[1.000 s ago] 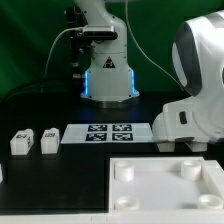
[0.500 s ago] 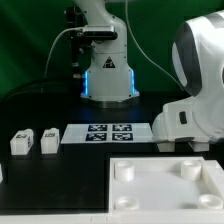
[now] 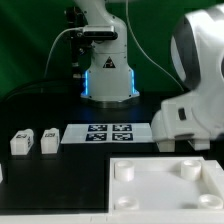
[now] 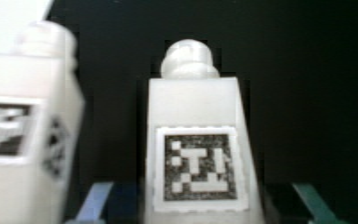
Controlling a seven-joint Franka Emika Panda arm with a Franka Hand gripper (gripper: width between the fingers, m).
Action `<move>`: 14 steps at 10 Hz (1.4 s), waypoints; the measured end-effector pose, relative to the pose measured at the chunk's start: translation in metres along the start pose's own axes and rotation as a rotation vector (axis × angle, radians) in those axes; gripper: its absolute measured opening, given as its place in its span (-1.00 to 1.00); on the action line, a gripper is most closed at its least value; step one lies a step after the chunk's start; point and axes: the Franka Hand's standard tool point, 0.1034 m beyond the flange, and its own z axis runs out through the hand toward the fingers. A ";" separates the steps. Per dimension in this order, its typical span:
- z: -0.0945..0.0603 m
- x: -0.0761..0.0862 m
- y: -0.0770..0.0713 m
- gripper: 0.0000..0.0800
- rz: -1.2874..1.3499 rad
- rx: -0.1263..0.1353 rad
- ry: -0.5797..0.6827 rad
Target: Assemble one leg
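Observation:
In the wrist view a leg point(image 4: 199, 120), a white block with a rounded peg on top and a black-and-white tag on its face, stands between my gripper's point(image 4: 201, 206) bluish and greenish fingertips point(image 4: 101, 200). The jaws are closed on the leg. A second leg point(image 4: 25, 110) stands right beside it. In the exterior view the gripper shows at the right, just below the arm's white casing point(image 3: 195, 100). Two more legs point(image 3: 20, 142) point(image 3: 48, 140) stand on the black table at the exterior view's left.
The large white panel with round corner sockets point(image 3: 150, 195) lies at the front right. The marker board point(image 3: 105, 132) lies in the middle of the table. The robot base point(image 3: 108, 75) stands at the back. A white part point(image 3: 2, 173) shows at the left edge.
The arm's white casing has shifted slightly toward the exterior view's left. Nothing on the table has moved.

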 end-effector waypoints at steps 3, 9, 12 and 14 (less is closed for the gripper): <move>-0.065 -0.027 0.014 -0.27 0.001 0.004 0.230; -0.122 -0.031 0.027 -0.27 -0.035 -0.055 0.888; -0.204 -0.018 0.040 -0.27 -0.092 -0.089 1.235; -0.222 -0.019 0.034 -0.27 -0.082 -0.070 1.324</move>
